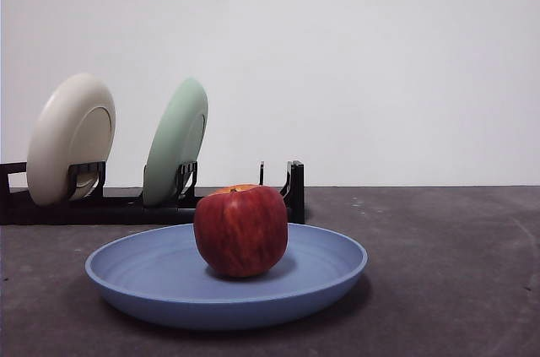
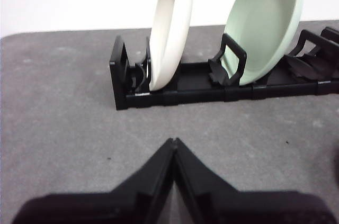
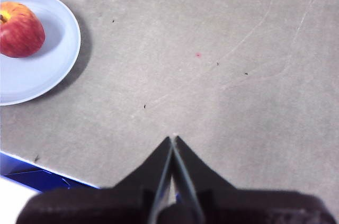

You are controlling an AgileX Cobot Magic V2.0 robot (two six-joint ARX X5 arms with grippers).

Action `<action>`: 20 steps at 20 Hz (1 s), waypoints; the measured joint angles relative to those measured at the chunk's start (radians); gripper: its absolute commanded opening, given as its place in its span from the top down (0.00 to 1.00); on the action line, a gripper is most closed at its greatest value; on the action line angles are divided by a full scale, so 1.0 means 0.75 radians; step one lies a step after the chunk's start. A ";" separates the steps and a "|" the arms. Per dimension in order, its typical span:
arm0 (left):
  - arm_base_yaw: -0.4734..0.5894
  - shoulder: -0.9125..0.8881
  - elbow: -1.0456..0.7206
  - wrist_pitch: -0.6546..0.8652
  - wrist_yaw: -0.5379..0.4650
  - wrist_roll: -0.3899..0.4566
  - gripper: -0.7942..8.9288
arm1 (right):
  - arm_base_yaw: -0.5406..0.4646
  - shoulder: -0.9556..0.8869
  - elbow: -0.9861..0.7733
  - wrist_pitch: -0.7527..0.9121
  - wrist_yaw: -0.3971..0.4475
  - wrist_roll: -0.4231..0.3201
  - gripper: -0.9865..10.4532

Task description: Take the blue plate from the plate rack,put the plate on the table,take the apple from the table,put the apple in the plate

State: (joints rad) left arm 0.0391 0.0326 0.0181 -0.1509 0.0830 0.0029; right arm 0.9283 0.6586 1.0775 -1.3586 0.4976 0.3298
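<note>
Nearest us, the blue plate (image 1: pixel 226 277) is lying flat on the table (image 1: pixel 456 273) with the apple (image 1: pixel 241 230) sitting upright inside it, near its middle. We are judging every step done, nothing left. Behind, the plate rack (image 1: pixel 152 201) is holding only the cream plate (image 1: pixel 72 137) and the green plate (image 1: pixel 176 142). We are seeing the left gripper (image 2: pixel 174 140) closed and empty, facing the rack, and the right gripper (image 3: pixel 172 139) closed and empty, well apart from the plate.

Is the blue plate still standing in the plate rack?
No, the blue plate lies flat on the table before the plate rack, holding the apple.
</note>
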 measured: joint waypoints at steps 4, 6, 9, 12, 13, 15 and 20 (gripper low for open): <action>0.000 0.045 0.000 -0.002 0.000 -0.006 0.92 | 0.000 0.000 0.000 0.000 0.000 0.000 0.91; 0.000 0.064 0.000 -0.002 0.000 -0.006 0.92 | 0.000 0.000 0.000 0.000 0.000 -0.001 0.91; 0.000 0.082 0.000 -0.002 -0.001 -0.006 0.92 | 0.000 0.000 0.000 0.000 -0.001 -0.001 0.91; 0.000 0.095 0.000 -0.002 0.000 -0.006 0.92 | -0.018 -0.011 0.000 0.000 0.002 -0.001 0.91; 0.000 0.098 0.000 -0.003 0.000 -0.006 0.92 | -0.050 -0.024 0.000 0.000 0.002 -0.002 0.91; 0.000 0.103 0.000 -0.002 0.000 -0.006 0.92 | -0.140 -0.061 0.000 0.000 0.012 -0.034 0.91; 0.000 0.105 0.000 -0.002 0.000 -0.006 0.92 | -0.488 -0.209 -0.097 0.480 0.025 -0.335 0.91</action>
State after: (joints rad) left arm 0.0391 0.1116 0.0181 -0.1524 0.0830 -0.0013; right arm 0.5621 0.5022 1.0046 -0.9989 0.5163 0.0784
